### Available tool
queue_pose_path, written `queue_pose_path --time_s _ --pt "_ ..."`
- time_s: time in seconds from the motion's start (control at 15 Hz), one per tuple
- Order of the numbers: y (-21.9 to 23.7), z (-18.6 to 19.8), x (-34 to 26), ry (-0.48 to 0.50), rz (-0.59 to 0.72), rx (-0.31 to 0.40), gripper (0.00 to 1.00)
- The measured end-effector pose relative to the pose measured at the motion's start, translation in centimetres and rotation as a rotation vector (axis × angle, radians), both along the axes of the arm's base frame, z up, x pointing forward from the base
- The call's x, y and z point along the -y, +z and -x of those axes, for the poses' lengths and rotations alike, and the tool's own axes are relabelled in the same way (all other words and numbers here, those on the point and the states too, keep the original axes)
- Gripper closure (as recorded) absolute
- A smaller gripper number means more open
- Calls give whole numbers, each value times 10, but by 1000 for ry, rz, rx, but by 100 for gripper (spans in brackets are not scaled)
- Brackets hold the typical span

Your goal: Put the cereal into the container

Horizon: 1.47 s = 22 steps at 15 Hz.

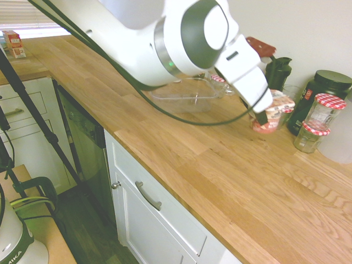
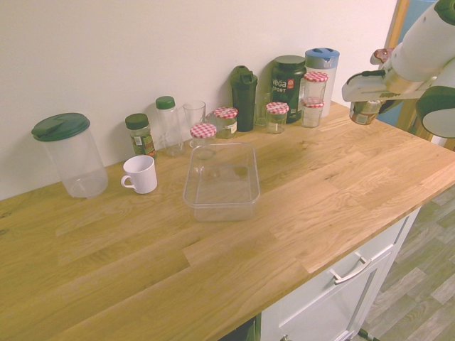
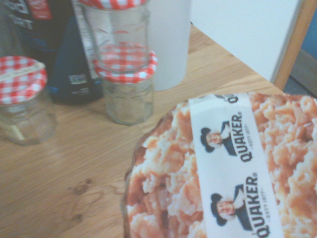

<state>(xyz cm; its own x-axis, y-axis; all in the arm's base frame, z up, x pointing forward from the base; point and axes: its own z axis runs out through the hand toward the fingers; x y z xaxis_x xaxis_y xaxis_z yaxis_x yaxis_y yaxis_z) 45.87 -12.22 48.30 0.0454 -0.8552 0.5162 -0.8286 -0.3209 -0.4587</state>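
Quaker-lidded cereal [image 1: 273, 114] lifted above counter; clear container [image 2: 221, 182] empty, upright

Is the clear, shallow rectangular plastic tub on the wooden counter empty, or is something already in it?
Empty. Both exterior views show the wood grain through the clear plastic tub, with nothing inside it.

cereal [image 3: 223, 168]: orange-pink oat print lid w/ white Quaker strip, red/white sides. container [image 2: 221, 182] clear. jars [image 3: 121, 69]: red/white check lids. mug [image 2: 139, 174] white. tabletop [image 2: 298, 213] light wood grain.
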Motion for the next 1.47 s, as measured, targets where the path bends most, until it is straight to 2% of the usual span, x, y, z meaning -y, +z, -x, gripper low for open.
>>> queue_pose_path --time_s 0.47,0.73,1.0,1.27,1.47 --pt "20 -13 -151 115 134 -37 100" --pt "16 -33 -209 164 204 -67 100" --pt "-16 -79 -260 229 290 -153 100" --pt "-45 -94 -320 308 308 -220 100" --pt "-69 -97 -335 424 269 -358 100"
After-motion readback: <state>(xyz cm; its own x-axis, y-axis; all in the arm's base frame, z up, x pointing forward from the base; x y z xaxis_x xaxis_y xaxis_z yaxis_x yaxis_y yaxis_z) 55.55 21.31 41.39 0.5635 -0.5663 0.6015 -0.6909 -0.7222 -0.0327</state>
